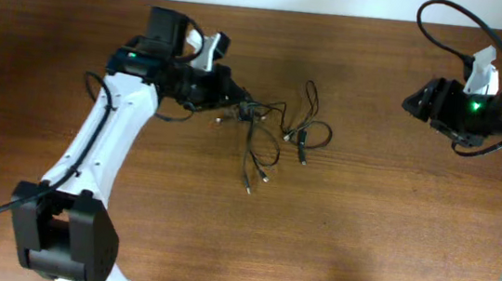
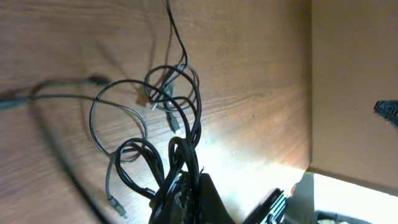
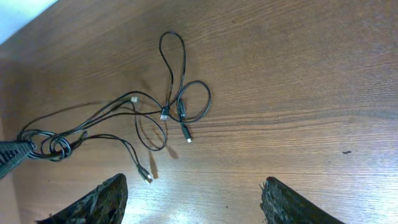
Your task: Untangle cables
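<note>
Several thin black cables (image 1: 271, 129) lie tangled on the wooden table near its middle, with loops to the right and plug ends trailing toward the front. My left gripper (image 1: 234, 99) is shut on the left end of the tangle; in the left wrist view the bunched cables (image 2: 171, 134) run into its jaws (image 2: 186, 183). My right gripper (image 1: 416, 102) is open and empty, well to the right of the cables. The right wrist view shows the cables (image 3: 168, 112) spread ahead of its two open fingers (image 3: 194, 205).
The wooden table (image 1: 364, 218) fills the view. A pale wall edge runs along the table's far side (image 1: 340, 0). The thicker arm cable (image 1: 460, 18) arcs above the right arm.
</note>
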You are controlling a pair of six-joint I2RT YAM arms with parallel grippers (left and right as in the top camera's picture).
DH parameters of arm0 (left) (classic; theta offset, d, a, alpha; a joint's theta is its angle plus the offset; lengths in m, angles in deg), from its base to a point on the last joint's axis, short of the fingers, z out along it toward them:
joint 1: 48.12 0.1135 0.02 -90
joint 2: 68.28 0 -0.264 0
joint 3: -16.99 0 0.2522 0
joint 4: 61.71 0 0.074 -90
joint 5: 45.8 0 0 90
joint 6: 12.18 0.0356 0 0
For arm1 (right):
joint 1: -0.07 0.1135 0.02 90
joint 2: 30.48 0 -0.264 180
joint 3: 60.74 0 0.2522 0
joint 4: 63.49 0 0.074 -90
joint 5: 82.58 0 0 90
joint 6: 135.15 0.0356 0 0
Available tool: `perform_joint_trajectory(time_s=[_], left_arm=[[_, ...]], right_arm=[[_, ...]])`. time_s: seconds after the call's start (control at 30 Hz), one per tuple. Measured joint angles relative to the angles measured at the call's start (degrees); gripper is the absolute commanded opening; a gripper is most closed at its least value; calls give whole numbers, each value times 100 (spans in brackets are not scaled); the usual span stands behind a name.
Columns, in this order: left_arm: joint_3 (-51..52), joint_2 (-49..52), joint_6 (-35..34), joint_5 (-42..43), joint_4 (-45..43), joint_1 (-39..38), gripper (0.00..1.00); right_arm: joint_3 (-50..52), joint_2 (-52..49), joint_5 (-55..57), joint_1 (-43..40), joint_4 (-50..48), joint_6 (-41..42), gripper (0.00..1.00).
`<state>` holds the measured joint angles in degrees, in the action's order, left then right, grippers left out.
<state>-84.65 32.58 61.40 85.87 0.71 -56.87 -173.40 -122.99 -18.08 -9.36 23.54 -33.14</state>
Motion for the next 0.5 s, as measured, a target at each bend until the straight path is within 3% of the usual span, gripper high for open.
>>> perform_joint_trajectory(time_s=[0.13, 0.27, 0.3, 0.33, 0.43, 0.5], left_arm=[[0, -4, -7, 35, -33, -103, 0], [-2, -4, -7, -46, 170, -133, 0], [-2, -4, -7, -330, 269, -243, 27], [-4, -7, -7, -863, 363, -527, 99], [-4, -7, 116, -1952, 431, -1419, 99], [-9, -7, 623, -2199, 555, -1633, 99]], right_arm=[[0, 0, -24, 1099, -308, 286, 75], [0, -42, -46, 1429, -452, 625, 75], [0, -46, -46, 1432, -455, 643, 75], [2, -46, -42, 1432, -452, 656, 75], [0, -46, 0, 1432, -452, 686, 75], [0, -46, 2, 1432, -439, 702, 75]])
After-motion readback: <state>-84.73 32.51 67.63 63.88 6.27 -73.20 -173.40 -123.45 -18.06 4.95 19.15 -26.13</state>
